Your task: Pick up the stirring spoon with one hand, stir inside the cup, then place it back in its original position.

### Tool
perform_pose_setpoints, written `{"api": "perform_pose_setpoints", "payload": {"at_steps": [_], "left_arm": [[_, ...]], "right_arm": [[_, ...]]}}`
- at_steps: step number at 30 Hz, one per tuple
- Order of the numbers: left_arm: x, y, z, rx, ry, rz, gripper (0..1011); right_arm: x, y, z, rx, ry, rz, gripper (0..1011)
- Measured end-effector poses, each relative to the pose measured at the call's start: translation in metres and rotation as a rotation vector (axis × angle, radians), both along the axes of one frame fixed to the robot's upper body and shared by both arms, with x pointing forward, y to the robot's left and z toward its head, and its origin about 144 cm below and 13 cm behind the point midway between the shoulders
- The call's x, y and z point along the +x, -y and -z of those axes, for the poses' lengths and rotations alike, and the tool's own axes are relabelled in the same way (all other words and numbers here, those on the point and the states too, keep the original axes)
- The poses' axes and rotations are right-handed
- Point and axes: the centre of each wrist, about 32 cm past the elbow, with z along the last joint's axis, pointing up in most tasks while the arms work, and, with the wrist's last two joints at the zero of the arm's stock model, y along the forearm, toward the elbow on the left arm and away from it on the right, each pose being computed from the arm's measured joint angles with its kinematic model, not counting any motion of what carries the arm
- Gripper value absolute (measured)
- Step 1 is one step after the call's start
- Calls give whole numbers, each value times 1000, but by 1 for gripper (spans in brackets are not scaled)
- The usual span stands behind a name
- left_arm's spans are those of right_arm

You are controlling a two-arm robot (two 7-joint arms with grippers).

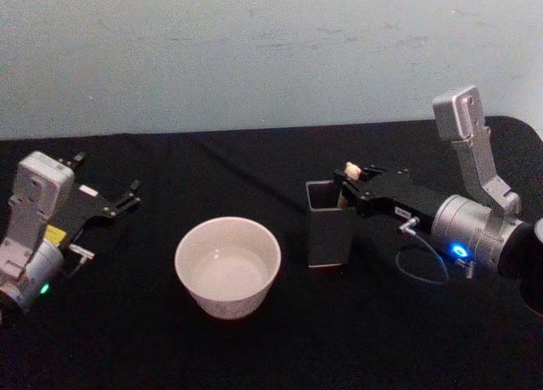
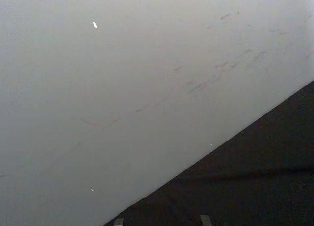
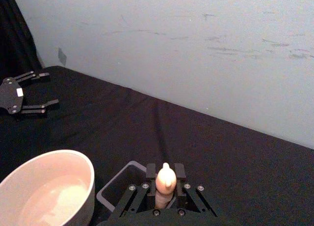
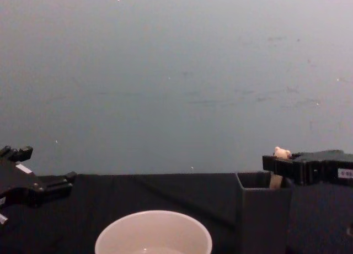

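Observation:
The stirring spoon (image 1: pixel 349 171) stands upright in the dark grey square holder (image 1: pixel 329 229), with only its beige bear-topped handle (image 3: pixel 166 179) showing above the rim. My right gripper (image 3: pixel 166 170) reaches in from the right and is shut on that handle just above the holder (image 3: pixel 115 189). The bowl of the spoon is hidden inside the box. The cream cup (image 1: pixel 227 265) sits to the left of the holder, apart from it. At the table's left my left gripper (image 1: pixel 127 197) rests open, holding nothing, well away from the cup.
Black cloth covers the table (image 1: pixel 254 348), and a pale wall (image 1: pixel 271 51) stands behind it. A thin cable loop (image 1: pixel 424 267) hangs from the right wrist near the holder. Bare cloth lies between the cup and the left gripper.

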Motion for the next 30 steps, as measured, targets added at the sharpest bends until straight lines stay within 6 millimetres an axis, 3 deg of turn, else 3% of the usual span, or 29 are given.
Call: {"api": "perform_pose_setpoints", "payload": {"at_steps": [18,30], "left_arm": [[0,0,0,0,0,0,1001],[0,0,0,0,0,0,1001]], "right_arm": [[0,0,0,0,-2,0,223],[0,0,1,-2,-6,-2,565]]}}
